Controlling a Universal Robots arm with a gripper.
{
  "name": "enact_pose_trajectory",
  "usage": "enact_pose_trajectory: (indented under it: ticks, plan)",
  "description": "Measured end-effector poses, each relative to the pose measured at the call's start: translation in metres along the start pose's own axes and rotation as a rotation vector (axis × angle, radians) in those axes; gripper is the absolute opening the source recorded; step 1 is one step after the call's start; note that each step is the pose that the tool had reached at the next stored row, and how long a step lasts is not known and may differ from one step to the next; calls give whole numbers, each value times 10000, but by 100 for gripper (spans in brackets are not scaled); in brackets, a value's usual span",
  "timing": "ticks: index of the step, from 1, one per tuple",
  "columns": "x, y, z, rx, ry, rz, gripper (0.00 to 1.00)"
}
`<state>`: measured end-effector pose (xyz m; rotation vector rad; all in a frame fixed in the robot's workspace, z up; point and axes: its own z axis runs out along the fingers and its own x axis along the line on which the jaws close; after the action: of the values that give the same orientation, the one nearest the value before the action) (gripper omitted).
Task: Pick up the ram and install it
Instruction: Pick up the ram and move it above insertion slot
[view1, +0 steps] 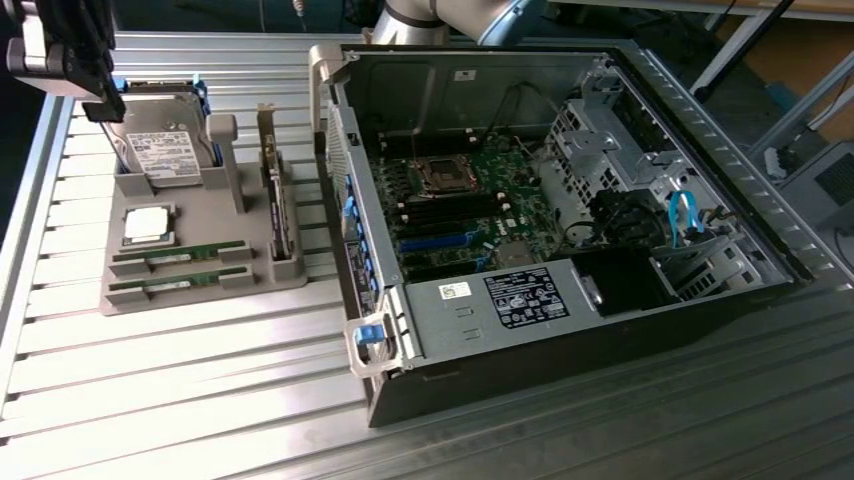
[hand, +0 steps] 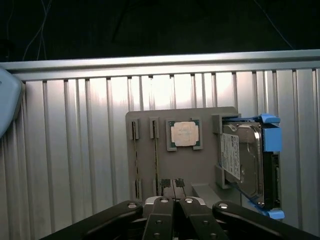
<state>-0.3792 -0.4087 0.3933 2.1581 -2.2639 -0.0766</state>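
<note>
The black two-fingered gripper (hand: 173, 201) is clenched on nothing above the grey moulded holder tray (hand: 200, 167). The ram (view1: 180, 256), a thin green circuit-board stick, sits slotted at the tray's end opposite the silver hard drive (view1: 163, 152). The wrist view shows it edge-on; the exterior view adds the open black computer case (view1: 561, 385).

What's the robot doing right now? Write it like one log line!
claw: shut, empty, over tray | ram sticks: two, in tray slots | computer case: open

Ribbed glossy metal table (view1: 174, 400); matt grey plastic holder (view1: 214, 228); shiny metal hard drive (hand: 246, 160); green circuit-board ram (view1: 178, 257).
</note>
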Motion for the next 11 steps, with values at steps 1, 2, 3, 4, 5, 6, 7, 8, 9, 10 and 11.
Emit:
enact_pose_trajectory:
  ticks: [1,2,3,4,5,6,7,8,9,10,11]
  plan:
    - [0,0,0,0,0,0,10]
    - [0,0,0,0,0,-1,10]
    - [0,0,0,0,0,-1,10]
    - [0,0,0,0,0,0,10]
    - [0,0,0,0,0,0,10]
    - [0,0,0,0,0,-1,10]
    - [0,0,0,0,0,0,10]
    - [1,-1,0,0,0,-1,10]
    - [1,0,0,0,0,0,11]
    - [1,0,0,0,0,0,11]
    - [2,0,0,0,0,0,16]
